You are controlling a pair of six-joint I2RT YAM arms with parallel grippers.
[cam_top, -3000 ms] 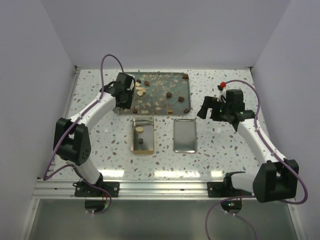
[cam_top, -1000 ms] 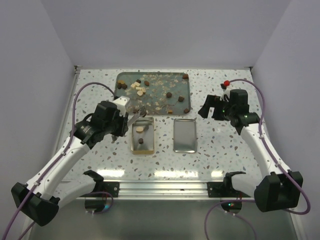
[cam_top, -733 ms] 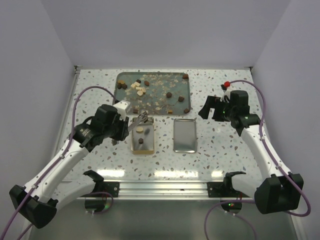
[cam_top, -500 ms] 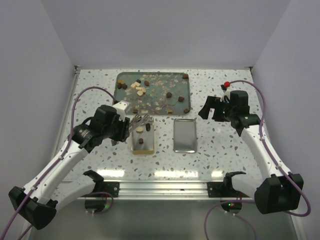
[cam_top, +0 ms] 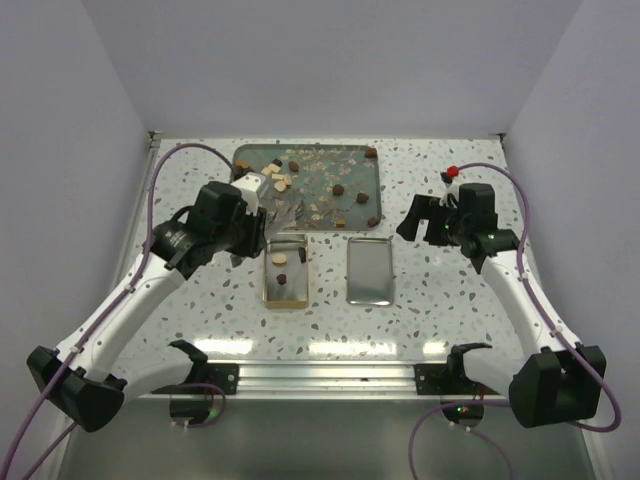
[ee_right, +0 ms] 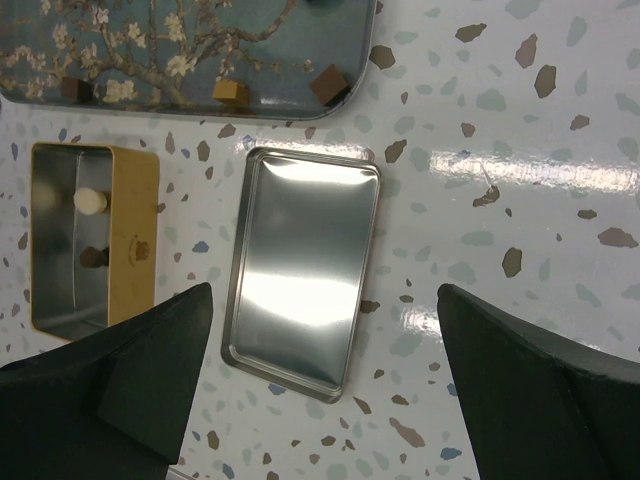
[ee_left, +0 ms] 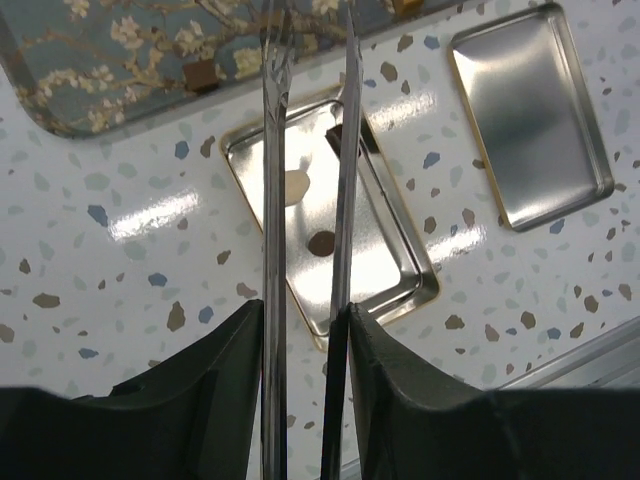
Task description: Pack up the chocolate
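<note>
My left gripper point(cam_top: 257, 231) is shut on metal tweezers point(cam_top: 279, 213). Their two prongs point(ee_left: 272, 200) are slightly apart and empty, with the tips over the near edge of the blue floral tray point(cam_top: 360, 172). The open gold tin point(cam_top: 284, 297) holds a cream round chocolate point(cam_top: 280, 261), a dark round one point(cam_top: 282, 279) and a dark square one point(cam_top: 302, 255). They also show in the left wrist view: cream point(ee_left: 295, 185), dark round point(ee_left: 321, 243). Several dark and cream pieces point(cam_top: 338, 189) lie on the tray. My right gripper point(cam_top: 412, 222) hovers wide open and empty right of the tin's lid point(ee_right: 300, 275).
The silver lid point(cam_top: 369, 270) lies upside down right of the tin. Pale blossoms are printed over the tray. Brown square pieces point(ee_right: 329, 85) sit along the tray's near edge. White walls close in the speckled table point(cam_top: 450, 300) on three sides.
My left arm has pulled the tweezers back from above the tin toward the tray. The dark square piece has been let go and lies in the tin. The right arm has barely moved.
</note>
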